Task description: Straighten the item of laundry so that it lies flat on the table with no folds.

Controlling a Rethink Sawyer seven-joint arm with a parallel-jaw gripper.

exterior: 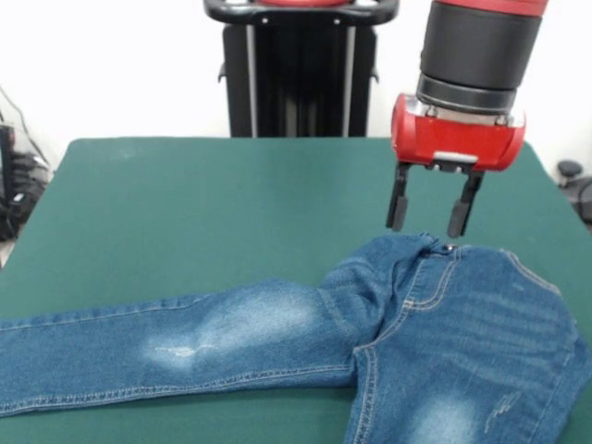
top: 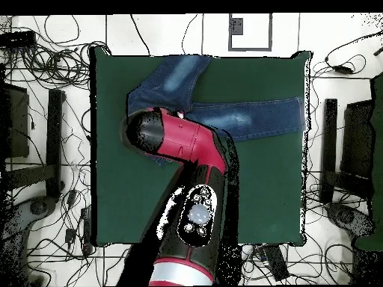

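I see the red-and-black two-fingered gripper hanging with its fingers spread and empty, just above the waistband of the faded blue denim jeans. The jeans lie under and in front of it on the dark green cloth table, one leg stretched sideways from the gripper, the other running off toward the table's near edge.

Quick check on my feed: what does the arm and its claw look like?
The claw has two slim black fingers under a glossy red wrist housing, topped by a black cylindrical segment. From overhead, the arm is red with black sections and a round grey panel.
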